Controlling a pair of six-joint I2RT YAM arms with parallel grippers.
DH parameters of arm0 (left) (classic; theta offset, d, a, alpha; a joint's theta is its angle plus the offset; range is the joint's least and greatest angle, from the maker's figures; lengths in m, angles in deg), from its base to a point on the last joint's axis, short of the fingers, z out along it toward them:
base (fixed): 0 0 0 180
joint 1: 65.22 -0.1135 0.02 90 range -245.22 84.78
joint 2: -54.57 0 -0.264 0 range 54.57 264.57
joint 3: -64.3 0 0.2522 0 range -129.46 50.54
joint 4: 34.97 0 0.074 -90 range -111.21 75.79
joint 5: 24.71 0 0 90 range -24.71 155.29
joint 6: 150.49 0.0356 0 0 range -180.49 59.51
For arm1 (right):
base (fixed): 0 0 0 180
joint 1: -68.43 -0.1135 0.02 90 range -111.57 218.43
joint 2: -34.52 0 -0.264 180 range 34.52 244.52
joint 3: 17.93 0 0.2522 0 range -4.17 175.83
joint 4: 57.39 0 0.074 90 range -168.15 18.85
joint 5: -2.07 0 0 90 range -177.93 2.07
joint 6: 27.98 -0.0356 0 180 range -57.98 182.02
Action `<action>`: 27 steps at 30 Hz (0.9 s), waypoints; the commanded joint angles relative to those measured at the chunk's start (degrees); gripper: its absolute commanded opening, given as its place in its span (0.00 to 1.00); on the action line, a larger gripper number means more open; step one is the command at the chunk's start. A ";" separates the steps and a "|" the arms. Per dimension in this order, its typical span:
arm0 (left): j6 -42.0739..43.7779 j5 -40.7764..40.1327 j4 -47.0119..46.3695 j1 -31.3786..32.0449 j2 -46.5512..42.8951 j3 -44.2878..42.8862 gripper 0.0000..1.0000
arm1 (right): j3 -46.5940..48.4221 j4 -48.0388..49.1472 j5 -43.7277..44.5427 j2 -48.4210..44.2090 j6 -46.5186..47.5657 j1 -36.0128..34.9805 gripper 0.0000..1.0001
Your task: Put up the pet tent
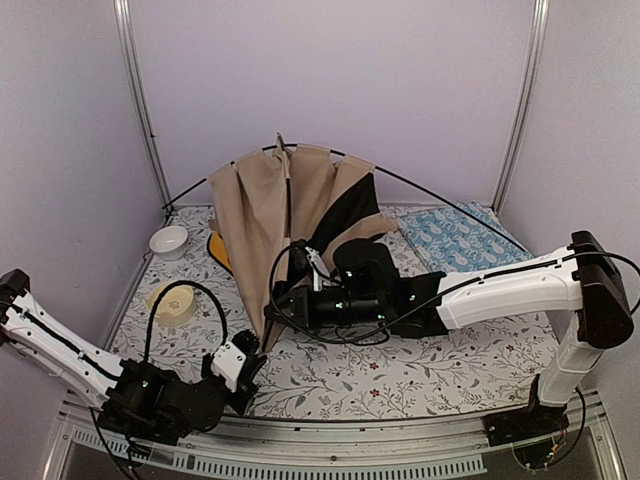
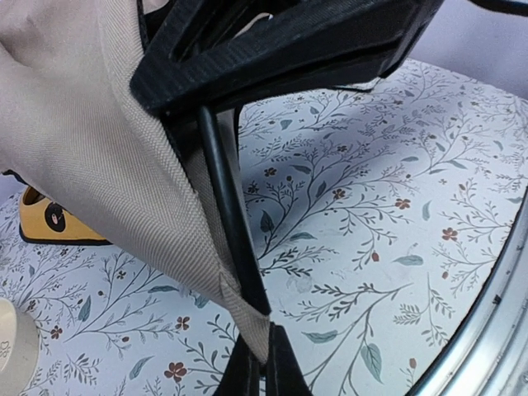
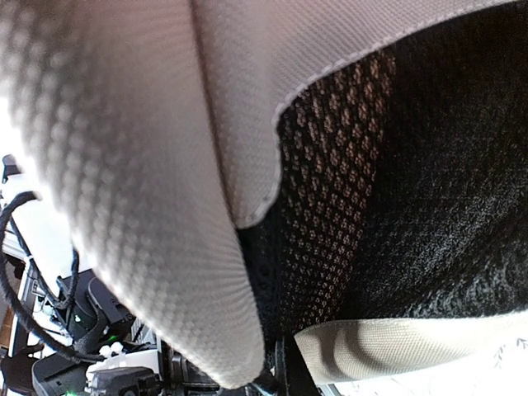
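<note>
The pet tent (image 1: pixel 290 215) stands half folded at the middle of the table, tan fabric bunched in pleats with a black inner panel. Thin black poles (image 1: pixel 455 205) arch out from its top to both sides. My left gripper (image 2: pixel 264 371) is shut on the tent's bottom corner (image 2: pixel 239 318), where a black pole (image 2: pixel 223 194) runs into the fabric hem. It sits at the tent's near foot (image 1: pixel 256 362). My right gripper (image 1: pixel 283 300) is pushed into the tent's lower front. Its fingers (image 3: pixel 285 375) are shut on tan fabric and black mesh (image 3: pixel 330 206), which fill that view.
A blue patterned cushion (image 1: pixel 460 240) lies at the back right. A yellow feeder (image 1: pixel 217 250) (image 2: pixel 58 223) sits behind the tent on the left, with a white bowl (image 1: pixel 168 242) and a cream round dish (image 1: pixel 172 303) nearby. The table's metal front rail (image 2: pixel 495 330) is close to my left gripper.
</note>
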 commanded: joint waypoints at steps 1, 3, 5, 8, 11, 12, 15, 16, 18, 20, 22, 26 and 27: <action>0.44 4.75 2.17 3.33 0.78 -2.07 0.00 | 1.03 2.02 6.47 -1.47 1.70 2.15 0.00; 0.93 5.65 2.27 3.36 0.18 -1.95 0.00 | 0.83 1.84 7.22 -1.57 2.07 1.55 0.00; 1.62 6.73 2.21 3.33 -0.38 -2.01 0.00 | 0.21 1.98 8.41 -1.95 2.20 1.29 0.00; 2.29 8.98 2.64 3.34 -0.25 -2.39 0.00 | -1.41 4.23 9.88 -2.97 1.73 1.20 0.00; 2.35 11.67 3.19 3.29 0.50 -2.93 0.00 | -0.99 5.64 9.88 -3.11 1.78 1.19 0.00; 2.12 12.21 3.49 3.33 0.70 -3.04 0.00 | -0.53 5.77 9.45 -2.93 2.06 1.25 0.00; 1.55 13.49 3.50 3.25 0.79 -2.73 0.00 | 0.01 6.54 8.71 -2.72 2.38 1.17 0.00; 1.54 14.09 3.28 3.17 0.63 -2.53 0.00 | -0.24 7.08 8.73 -2.78 2.31 1.12 0.00; 1.29 14.64 3.43 3.15 0.59 -2.41 0.00 | -0.38 7.21 9.25 -2.97 2.22 1.16 0.00; 1.36 15.42 3.51 3.14 0.55 -2.41 0.00 | -0.60 7.26 9.94 -3.16 2.27 1.19 0.00; 1.34 15.82 3.79 3.16 0.67 -2.65 0.00 | -0.48 7.14 10.17 -3.17 2.46 1.48 0.00; 1.83 17.92 2.70 2.97 1.21 -2.43 0.00 | -0.47 7.59 10.17 -3.54 2.54 2.37 0.00; 1.69 18.40 2.53 2.91 1.54 -2.42 0.00 | -0.47 7.63 10.09 -3.72 2.50 2.59 0.00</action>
